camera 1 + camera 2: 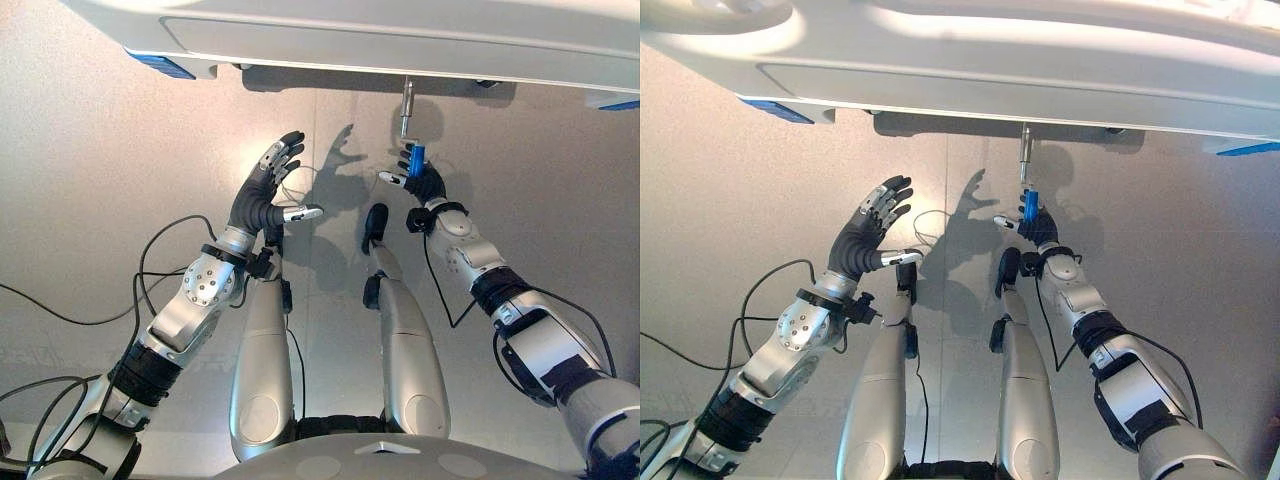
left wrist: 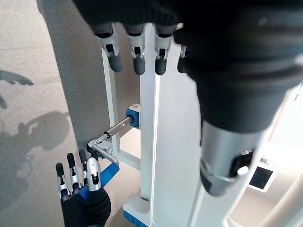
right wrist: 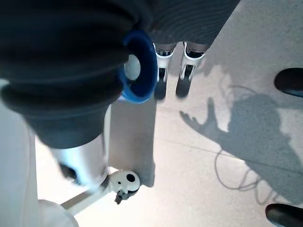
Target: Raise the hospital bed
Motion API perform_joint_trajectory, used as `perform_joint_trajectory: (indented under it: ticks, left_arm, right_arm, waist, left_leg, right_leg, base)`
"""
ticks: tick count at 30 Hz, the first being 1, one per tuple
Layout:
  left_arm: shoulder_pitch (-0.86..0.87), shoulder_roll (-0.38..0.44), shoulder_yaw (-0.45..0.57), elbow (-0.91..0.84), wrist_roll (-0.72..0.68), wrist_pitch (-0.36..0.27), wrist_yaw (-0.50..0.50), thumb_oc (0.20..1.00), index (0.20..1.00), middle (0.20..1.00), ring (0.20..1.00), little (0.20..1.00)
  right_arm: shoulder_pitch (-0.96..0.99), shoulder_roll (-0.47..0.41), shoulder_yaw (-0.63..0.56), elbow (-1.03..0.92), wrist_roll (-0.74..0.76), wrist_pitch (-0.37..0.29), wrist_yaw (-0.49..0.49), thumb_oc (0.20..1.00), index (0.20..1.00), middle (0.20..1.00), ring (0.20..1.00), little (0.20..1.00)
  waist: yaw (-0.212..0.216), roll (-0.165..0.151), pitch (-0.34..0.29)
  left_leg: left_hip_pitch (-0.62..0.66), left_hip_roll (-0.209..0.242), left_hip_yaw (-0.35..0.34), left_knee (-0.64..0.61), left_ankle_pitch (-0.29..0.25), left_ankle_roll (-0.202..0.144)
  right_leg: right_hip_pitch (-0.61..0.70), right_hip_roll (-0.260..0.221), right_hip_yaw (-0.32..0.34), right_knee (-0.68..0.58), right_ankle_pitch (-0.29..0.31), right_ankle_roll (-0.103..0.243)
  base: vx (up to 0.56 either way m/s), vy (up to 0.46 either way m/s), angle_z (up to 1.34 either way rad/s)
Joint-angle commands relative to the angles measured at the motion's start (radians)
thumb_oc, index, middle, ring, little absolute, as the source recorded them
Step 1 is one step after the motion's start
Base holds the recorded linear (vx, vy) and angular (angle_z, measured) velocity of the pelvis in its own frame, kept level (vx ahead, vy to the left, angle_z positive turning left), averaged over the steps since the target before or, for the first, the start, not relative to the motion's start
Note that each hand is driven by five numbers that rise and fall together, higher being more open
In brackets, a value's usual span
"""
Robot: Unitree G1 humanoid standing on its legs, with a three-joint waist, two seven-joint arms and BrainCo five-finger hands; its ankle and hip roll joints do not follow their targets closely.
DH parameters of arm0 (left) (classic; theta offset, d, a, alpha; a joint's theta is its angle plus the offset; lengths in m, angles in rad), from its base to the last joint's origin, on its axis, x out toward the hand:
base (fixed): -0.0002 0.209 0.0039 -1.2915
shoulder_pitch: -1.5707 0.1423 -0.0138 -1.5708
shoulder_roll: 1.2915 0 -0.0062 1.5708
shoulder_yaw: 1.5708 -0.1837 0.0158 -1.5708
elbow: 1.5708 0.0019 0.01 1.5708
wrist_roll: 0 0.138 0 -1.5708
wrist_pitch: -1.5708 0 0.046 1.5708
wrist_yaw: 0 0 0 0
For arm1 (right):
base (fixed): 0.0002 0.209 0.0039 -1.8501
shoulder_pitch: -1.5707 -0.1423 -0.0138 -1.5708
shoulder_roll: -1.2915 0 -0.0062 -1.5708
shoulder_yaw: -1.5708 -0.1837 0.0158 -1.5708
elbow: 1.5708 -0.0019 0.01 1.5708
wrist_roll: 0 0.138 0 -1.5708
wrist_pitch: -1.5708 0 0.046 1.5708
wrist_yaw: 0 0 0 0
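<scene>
The white hospital bed (image 1: 400, 40) spans the far side, seen from its foot end. A metal crank shaft (image 1: 408, 105) sticks out from under it and ends in a blue handle (image 1: 416, 157). My right hand (image 1: 425, 187) is still mostly open around that handle, thumb out to the side; the left wrist view shows the bent crank (image 2: 102, 142) and the blue handle (image 2: 108, 174) in the right hand (image 2: 83, 201). My left hand (image 1: 262, 195) hovers open to the left of the crank, fingers spread, touching nothing.
Blue corner bumpers (image 1: 160, 65) (image 1: 620, 104) mark the ends of the bed's foot board. A bed caster (image 3: 124, 182) stands on the grey floor (image 1: 80, 200) near my right hand. White frame rails (image 2: 147, 118) run behind the crank.
</scene>
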Motion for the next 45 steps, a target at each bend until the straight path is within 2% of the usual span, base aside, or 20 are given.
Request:
perform_joint_trajectory:
  ticks: [1,9,15,22,33,34,36,42,43,45]
  left_arm:
    - [0.015,0.006,-0.009,-0.081,0.013,-0.03,0.001,1.0,1.0,1.0,1.0,1.0]
    - [0.019,0.015,-0.004,-0.083,0.013,-0.028,0.0,1.0,1.0,1.0,1.0,1.0]
    - [0.023,0.028,0.0,-0.083,0.006,-0.03,-0.008,1.0,1.0,1.0,1.0,1.0]
    - [0.045,0.067,0.017,-0.095,-0.016,-0.038,-0.027,1.0,1.0,1.0,1.0,1.0]
    - [0.086,0.108,0.018,-0.121,-0.039,-0.045,-0.066,1.0,1.0,1.0,1.0,1.0]
    - [0.088,0.119,0.015,-0.128,-0.051,-0.046,-0.076,1.0,1.0,1.0,1.0,1.0]
    - [0.086,0.12,0.013,-0.132,-0.06,-0.05,-0.08,1.0,1.0,1.0,1.0,1.0]
    - [0.084,0.109,-0.012,-0.145,-0.115,-0.06,-0.101,1.0,1.0,1.0,1.0,1.0]
    - [0.068,0.101,-0.032,-0.147,-0.129,-0.062,-0.107,1.0,1.0,1.0,1.0,1.0]
    - [0.058,0.093,-0.04,-0.146,-0.135,-0.062,-0.106,1.0,1.0,1.0,1.0,1.0]
  right_arm:
    - [-0.106,-0.015,-0.042,-0.018,0.04,-0.037,-0.029,0.2,0.2,0.2,0.2,0.2]
    - [-0.079,-0.028,-0.063,-0.084,0.059,-0.06,-0.033,0.2,0.2,0.2,0.2,0.2]
    - [-0.047,-0.069,-0.082,-0.166,0.072,-0.086,-0.027,0.2,0.2,0.2,0.2,0.2]
    - [0.045,-0.173,-0.149,-0.306,0.073,-0.119,-0.014,0.2,0.2,0.2,0.2,0.2]
    - [0.097,-0.33,-0.246,-0.282,0.067,-0.14,-0.025,0.2,0.2,0.2,0.2,0.2]
    - [0.084,-0.362,-0.248,-0.217,0.049,-0.13,-0.033,0.2,0.2,0.2,0.2,0.2]
    - [0.077,-0.372,-0.244,-0.186,0.045,-0.123,-0.034,0.2,0.2,0.2,0.2,0.2]
    - [-0.075,-0.424,-0.203,0.241,-0.006,-0.058,-0.034,0.2,0.2,0.2,0.2,0.2]
    - [-0.144,-0.425,-0.178,0.405,-0.047,-0.022,-0.038,0.2,0.2,0.2,0.2,0.2]
    - [-0.175,-0.421,-0.166,0.48,-0.063,-0.005,-0.033,0.2,0.2,0.2,0.2,0.2]
  waist:
    - [0.019,-0.002,-0.022]
    - [0.015,0.0,-0.022]
    - [0.006,-0.002,-0.022]
    - [-0.006,-0.002,-0.022]
    - [-0.017,0.014,-0.022]
    - [-0.017,0.017,-0.022]
    - [-0.019,0.019,-0.022]
    - [-0.002,0.049,-0.022]
    - [0.011,0.065,-0.022]
    - [0.017,0.075,-0.022]
  left_leg:
    - [-0.002,-0.014,-0.013,-0.001,0.002,0.037]
    - [-0.008,-0.016,-0.011,0.011,-0.005,0.038]
    - [-0.012,-0.017,-0.008,0.014,-0.005,0.038]
    - [-0.011,-0.013,-0.003,0.017,-0.003,0.033]
    - [-0.011,0.003,0.007,0.015,0.003,0.019]
    - [-0.016,0.008,0.008,0.016,0.005,0.015]
    - [-0.019,0.01,0.009,0.017,0.006,0.012]
    - [-0.057,0.016,0.001,0.025,0.012,0.003]
    - [-0.077,0.013,-0.003,0.032,0.012,0.004]
    - [-0.094,0.01,-0.007,0.041,0.01,0.005]
  right_leg:
    - [0.028,-0.042,-0.007,0.115,-0.087,0.083]
    - [0.018,-0.042,-0.005,0.129,-0.09,0.084]
    - [0.01,-0.042,-0.001,0.138,-0.095,0.083]
    - [0.001,-0.039,0.007,0.155,-0.102,0.083]
    - [-0.029,-0.022,0.021,0.191,-0.12,0.08]
    - [-0.039,-0.018,0.023,0.202,-0.126,0.078]
    - [-0.045,-0.017,0.024,0.207,-0.128,0.077]
    - [-0.097,-0.007,0.022,0.25,-0.146,0.07]
    - [-0.117,-0.006,0.022,0.264,-0.151,0.069]
    - [-0.133,-0.007,0.021,0.277,-0.154,0.07]
  base:
    - [0.0,0.0,0.0]
    - [0.0,0.0,0.0]
    - [0.0,0.0,0.0]
    - [0.0,-0.011,0.0]
    - [0.0,-0.033,-0.02]
    - [0.0,-0.046,-0.05]
    - [-0.01,-0.057,-0.03]
    - [-0.01,-0.055,0.01]
    - [0.0,0.0,0.0]
    - [-0.01,-0.008,0.02]
